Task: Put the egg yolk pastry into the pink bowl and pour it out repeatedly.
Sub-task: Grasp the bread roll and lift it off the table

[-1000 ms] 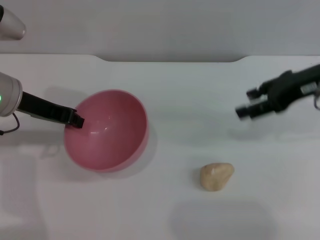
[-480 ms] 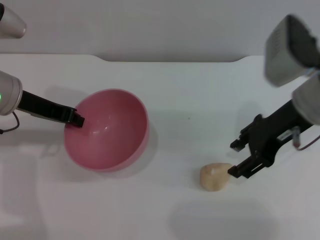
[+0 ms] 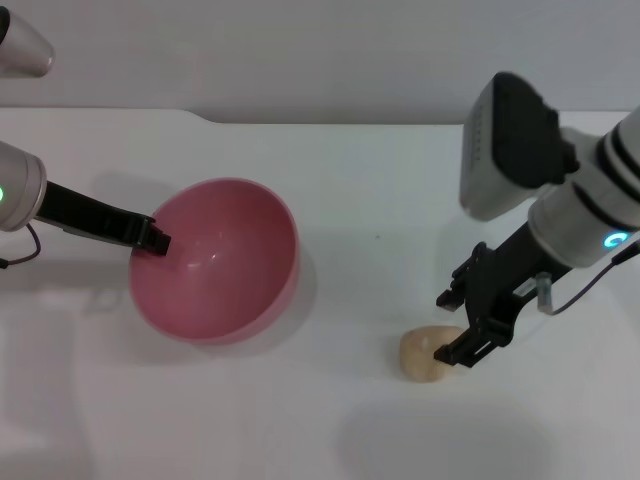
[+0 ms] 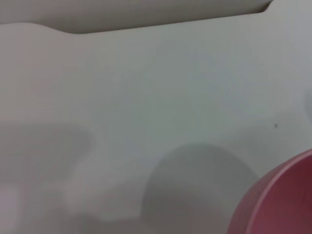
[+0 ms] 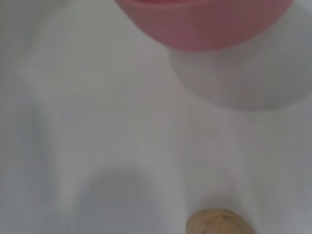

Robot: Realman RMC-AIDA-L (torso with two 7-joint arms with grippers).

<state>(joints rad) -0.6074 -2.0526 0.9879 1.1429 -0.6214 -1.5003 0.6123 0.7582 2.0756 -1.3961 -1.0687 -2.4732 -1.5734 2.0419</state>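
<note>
Pastry (image 3: 422, 354) lies on the bench (image 3: 400, 180) toward the front edge, right of middle, well apart from the bowl (image 3: 215, 260). My right gripper (image 3: 453, 326) is open, fingers spread, one fingertip (image 3: 447, 355) at the pastry's right side, nothing held. My left gripper (image 3: 155, 239) is clamped on the bowl's left rim, bowl tilted.
</note>
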